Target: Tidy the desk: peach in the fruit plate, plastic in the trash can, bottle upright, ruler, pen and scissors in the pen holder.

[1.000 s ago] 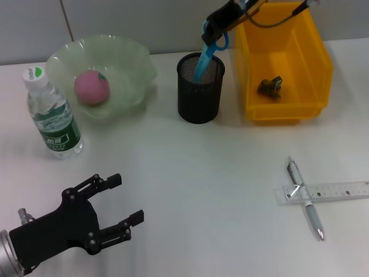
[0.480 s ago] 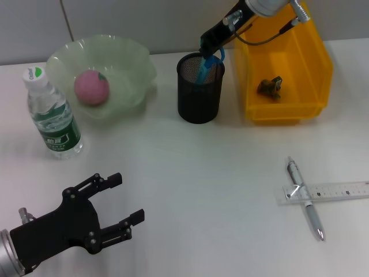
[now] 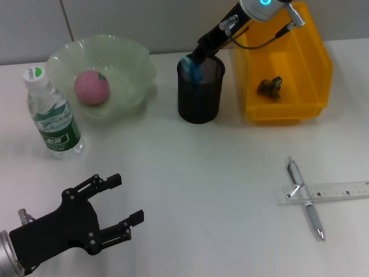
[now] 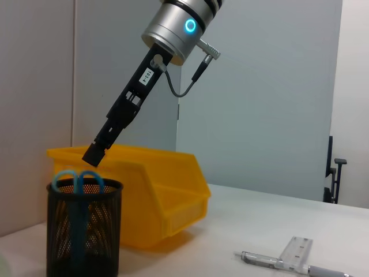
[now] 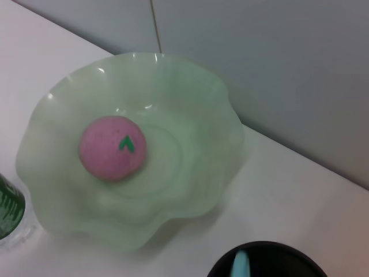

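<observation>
You are looking at a white desk point(image 3: 190, 173) against a grey wall. Count one of each: one pale green fruit plate point(image 3: 101, 72) with one pink peach point(image 3: 91, 87) in it, one water bottle point(image 3: 52, 115) standing upright just in front of the plate, one black mesh pen holder point(image 3: 200, 89), and one yellow trash bin point(image 3: 282, 66) with one dark scrap of plastic point(image 3: 270, 85) on its floor.

One pair of blue-handled scissors point(image 4: 77, 190) stands in the pen holder, handles at the rim, with nothing gripping them in the left wrist view. One pen point(image 3: 305, 199) and one clear ruler point(image 3: 326, 191) lie crossed near the desk's right edge, the ruler over the pen, and the ruler reaches the frame edge in the head view.

Your right gripper point(image 3: 199, 53) hangs just above the holder's rim, clear of the handles; you cannot tell how far its fingers are apart. Your left gripper point(image 3: 112, 210) rests low at the near left corner, fingers spread wide and holding nothing.

The middle of the desk, between the holder and the pen, lies open. The holder stands just beside the bin and near the plate.
</observation>
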`<act>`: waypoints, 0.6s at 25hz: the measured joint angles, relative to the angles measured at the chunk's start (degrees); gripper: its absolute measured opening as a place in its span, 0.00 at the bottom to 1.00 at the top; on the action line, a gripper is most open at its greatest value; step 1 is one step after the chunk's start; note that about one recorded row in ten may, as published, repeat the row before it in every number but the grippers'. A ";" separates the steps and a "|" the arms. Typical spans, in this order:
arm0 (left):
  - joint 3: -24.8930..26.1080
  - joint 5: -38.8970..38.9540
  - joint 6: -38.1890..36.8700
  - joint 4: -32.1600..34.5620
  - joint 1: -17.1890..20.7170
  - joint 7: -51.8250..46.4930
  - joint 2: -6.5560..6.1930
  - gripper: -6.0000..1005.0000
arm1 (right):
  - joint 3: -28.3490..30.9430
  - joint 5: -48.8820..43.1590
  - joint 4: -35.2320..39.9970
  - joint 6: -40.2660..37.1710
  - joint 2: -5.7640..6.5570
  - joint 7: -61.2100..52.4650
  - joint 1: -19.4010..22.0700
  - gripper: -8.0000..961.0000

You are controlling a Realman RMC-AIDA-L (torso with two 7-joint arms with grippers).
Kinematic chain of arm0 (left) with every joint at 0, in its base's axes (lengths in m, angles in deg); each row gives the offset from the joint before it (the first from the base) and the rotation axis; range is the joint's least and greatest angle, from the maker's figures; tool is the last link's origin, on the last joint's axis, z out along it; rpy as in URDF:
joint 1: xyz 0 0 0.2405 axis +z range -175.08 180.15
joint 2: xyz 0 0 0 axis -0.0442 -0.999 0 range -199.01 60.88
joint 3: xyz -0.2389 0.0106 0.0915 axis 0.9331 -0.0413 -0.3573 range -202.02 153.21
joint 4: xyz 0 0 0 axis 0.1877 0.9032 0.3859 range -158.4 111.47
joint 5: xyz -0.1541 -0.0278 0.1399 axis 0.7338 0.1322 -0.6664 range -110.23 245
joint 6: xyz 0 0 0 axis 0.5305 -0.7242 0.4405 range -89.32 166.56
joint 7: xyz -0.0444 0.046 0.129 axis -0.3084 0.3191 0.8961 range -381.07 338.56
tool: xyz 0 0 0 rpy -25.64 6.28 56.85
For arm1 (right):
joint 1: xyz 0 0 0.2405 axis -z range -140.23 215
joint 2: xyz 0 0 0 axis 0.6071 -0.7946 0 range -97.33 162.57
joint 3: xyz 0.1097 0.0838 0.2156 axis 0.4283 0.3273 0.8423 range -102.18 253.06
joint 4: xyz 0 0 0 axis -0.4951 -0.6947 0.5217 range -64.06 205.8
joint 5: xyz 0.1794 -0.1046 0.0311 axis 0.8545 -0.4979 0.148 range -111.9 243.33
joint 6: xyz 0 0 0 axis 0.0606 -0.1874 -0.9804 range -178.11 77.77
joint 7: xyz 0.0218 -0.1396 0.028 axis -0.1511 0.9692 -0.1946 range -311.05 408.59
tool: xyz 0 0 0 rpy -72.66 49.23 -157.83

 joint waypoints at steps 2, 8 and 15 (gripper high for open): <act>-0.03 0.00 0.00 0.01 0.03 0.00 -0.02 0.83 | -0.02 0.00 0.00 0.03 -0.06 0.03 0.04 0.37; -0.29 0.00 0.00 0.01 0.09 0.31 -0.05 0.83 | -0.42 0.00 0.44 0.22 -0.33 0.08 0.14 0.56; 0.03 -0.01 0.31 -0.52 -0.04 0.73 -0.03 0.83 | -0.38 0.52 7.32 -3.94 -2.19 0.74 2.65 0.71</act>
